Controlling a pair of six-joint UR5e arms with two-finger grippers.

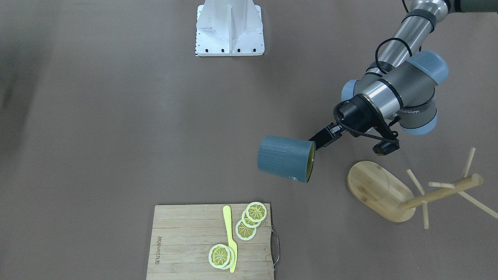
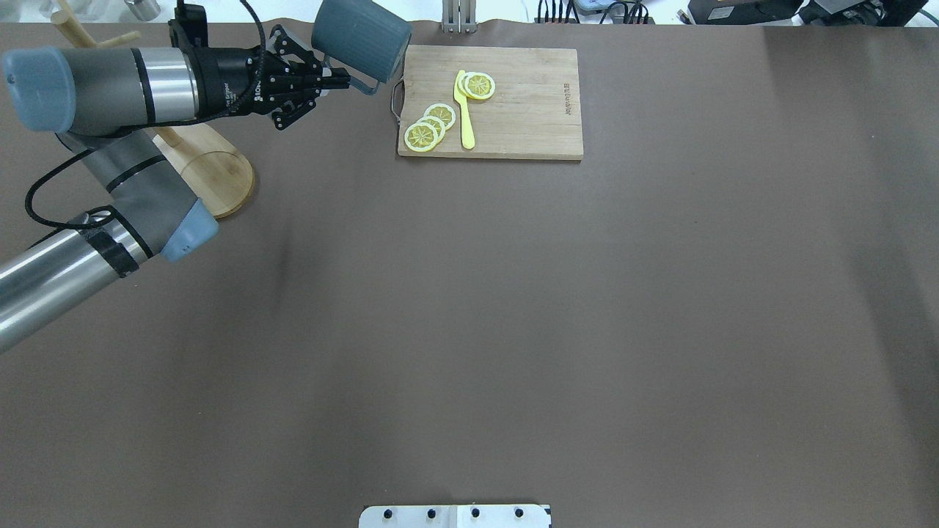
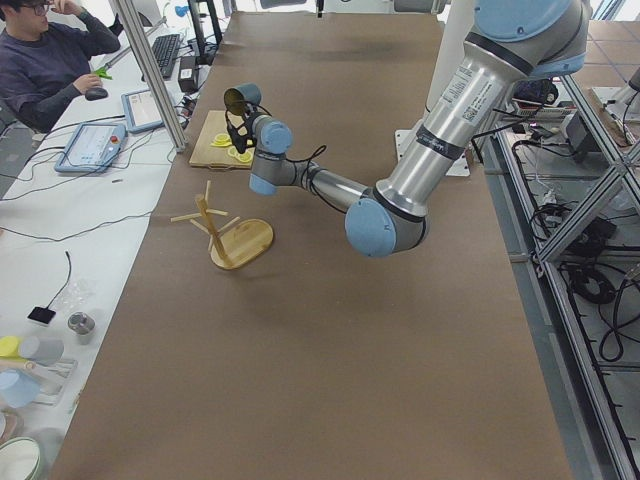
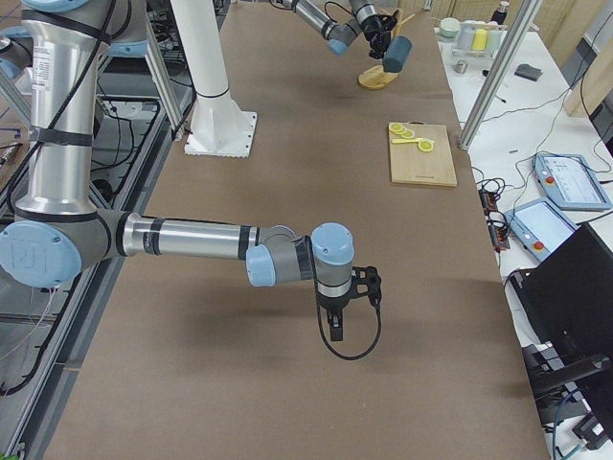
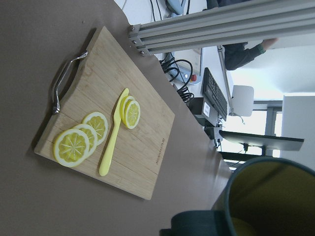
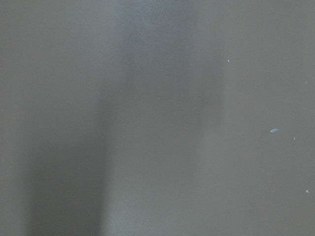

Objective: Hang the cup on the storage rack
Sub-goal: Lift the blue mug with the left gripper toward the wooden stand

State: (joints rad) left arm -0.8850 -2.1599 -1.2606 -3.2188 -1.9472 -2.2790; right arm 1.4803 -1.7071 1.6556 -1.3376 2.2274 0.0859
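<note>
Cup (image 1: 285, 162) is in my left fingers (image 2: 343, 78), which are pinched narrow on its small handle. It's well clear of the tabletop (image 2: 513, 330) and lies on its side in the air. Its mouth is turned back twd my wrist and its base points away. Left wrist cam has the dark rim and yellow-green inside at lower right of frame. Front cam shows the ribbed outside and faint lettering near the rim.

Next out is the storage rack (image 1: 375, 186): oval base flat on the tabletop, post upright, thin pegs sticking out. Cup is near it but apart, touching neither pegs nor post. It hangs on the side of the rack that faces the cutting board. In the overhead cam my own arm hides most of the post.

Past the cup is the bamboo cutting board (image 2: 528, 110), w/ its metal handle (image 2: 396, 99) on the end nearest the cup. Lemon slices (image 2: 433, 125) lie on it. Three overlap on the handle side of a yellow plastic knife (image 2: 464, 110), and two overlap on the other side, touching the blade end.

Right fingers (image 4: 335, 321) are well apart from all that, low over bare tabletop at the other end. Only the side cam shows them, so I can't tell if they're wide or narrow. Right wrist cam gives only blurred surface.

Farthest is a person (image 3: 45, 60) seated at a side desk.
</note>
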